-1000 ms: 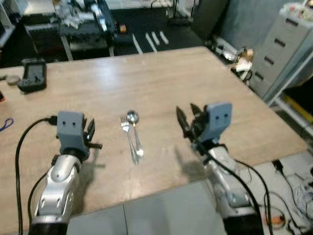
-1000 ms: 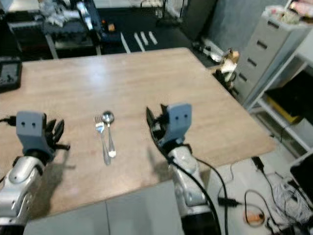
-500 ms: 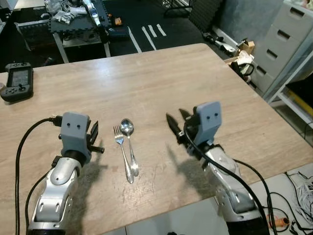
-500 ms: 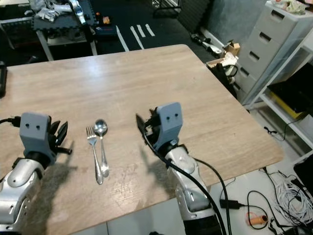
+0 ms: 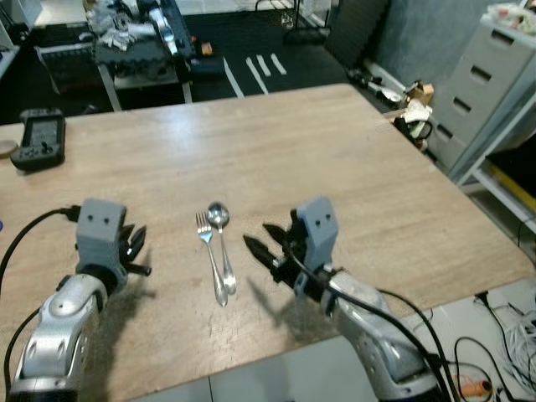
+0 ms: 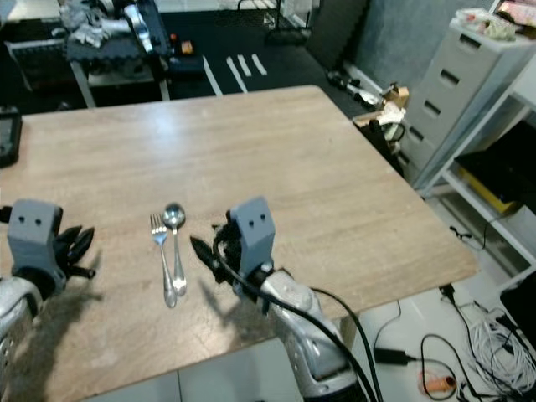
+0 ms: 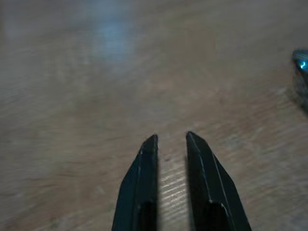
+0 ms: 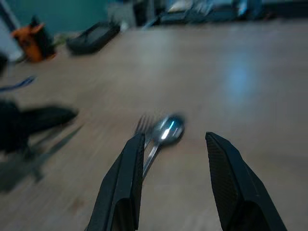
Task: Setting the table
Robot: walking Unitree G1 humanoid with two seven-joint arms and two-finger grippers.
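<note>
A metal fork [image 5: 209, 254] and spoon [image 5: 223, 248] lie side by side on the wooden table [image 5: 335, 142], handles toward me. My right gripper [image 5: 261, 237] hovers low just right of them, open, its fingers pointing left at the cutlery. In the right wrist view the spoon bowl [image 8: 168, 130] and fork tines [image 8: 143, 122] lie just ahead of the open fingers [image 8: 126, 178]. My left gripper [image 5: 134, 251] rests over the table left of the fork, partly open with a clear gap between its fingers [image 7: 144, 168], holding nothing.
A black handheld controller [image 5: 42, 138] lies at the table's far left. A grey drawer cabinet [image 5: 490, 75] stands right of the table, a cluttered cart [image 5: 142, 50] behind it. Cables [image 5: 511, 335] lie on the floor past the near right corner.
The right gripper has swung left and lower, close beside the spoon and fork. The left arm has drawn back a little to the left. The cutlery has not moved.
</note>
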